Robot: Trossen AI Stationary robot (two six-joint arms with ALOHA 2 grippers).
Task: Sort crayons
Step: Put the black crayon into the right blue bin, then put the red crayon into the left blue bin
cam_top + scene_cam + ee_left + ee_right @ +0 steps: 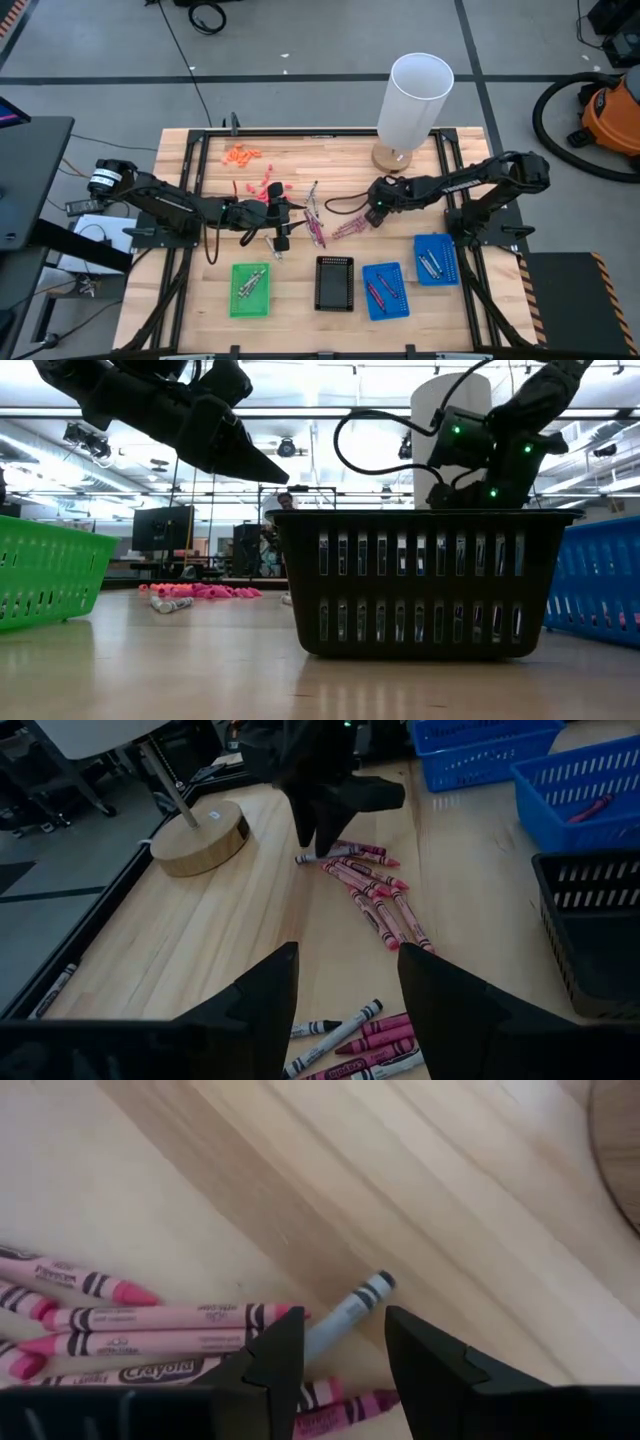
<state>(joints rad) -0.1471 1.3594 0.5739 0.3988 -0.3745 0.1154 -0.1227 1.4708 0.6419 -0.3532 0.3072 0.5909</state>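
Observation:
Pinkish-red and maroon crayons (345,230) lie loose on the wooden table's middle, with more (314,215) beside them, also shown in the left wrist view (375,890). My right gripper (345,1320) is open low over this pile, pointing down. Its fingers stand on either side of a silvery-grey crayon (350,1308) lying flat. My left gripper (347,955) is open and empty above other loose crayons (340,1032), left of the pile (280,232). My right gripper's fingers (285,1350) stand on either side of the grey crayon's lower end, coming from above. I cannot tell whether they touch it; the crayon lies flat on the table.
Along the near edge stand a green tray (250,291), a black tray (334,284) and two blue trays (385,291) (436,259), some holding crayons. A white cylinder on a round wooden base (413,100) stands at the far edge. Orange-pink bits (242,155) lie far left.

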